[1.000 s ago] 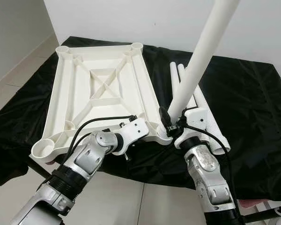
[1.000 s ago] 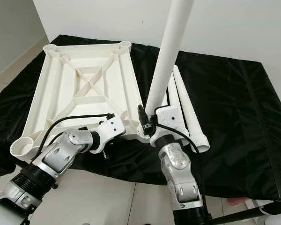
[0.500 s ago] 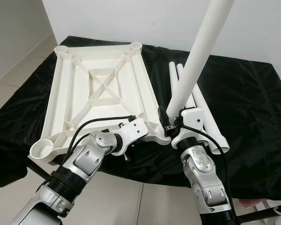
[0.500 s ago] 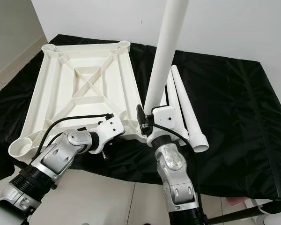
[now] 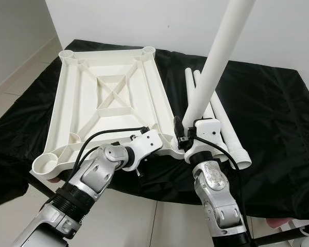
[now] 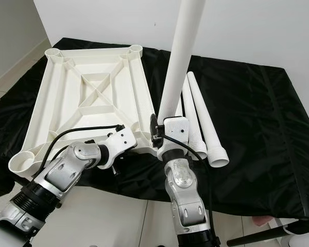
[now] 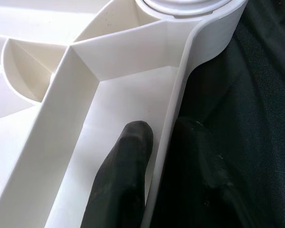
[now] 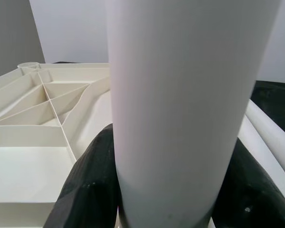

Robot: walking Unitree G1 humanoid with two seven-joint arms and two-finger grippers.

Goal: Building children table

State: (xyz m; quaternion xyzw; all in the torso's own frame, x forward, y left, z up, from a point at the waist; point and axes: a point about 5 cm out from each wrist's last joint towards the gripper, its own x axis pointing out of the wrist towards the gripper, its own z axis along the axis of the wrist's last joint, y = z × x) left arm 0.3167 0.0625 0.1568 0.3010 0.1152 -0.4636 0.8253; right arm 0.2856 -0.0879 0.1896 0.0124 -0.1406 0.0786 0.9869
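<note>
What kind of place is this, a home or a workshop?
Probably a room in a home: a tiled floor, plain white walls and a low surface under a black cloth, where an upturned white tabletop is getting its legs.

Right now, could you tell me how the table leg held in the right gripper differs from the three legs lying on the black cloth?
The held leg stands nearly upright; the three loose legs lie flat on the black cloth.
The held leg is clamped by the right gripper at the tabletop's near corner socket; the loose legs lie free beside the tabletop.
All four are plain white tubes.
</note>
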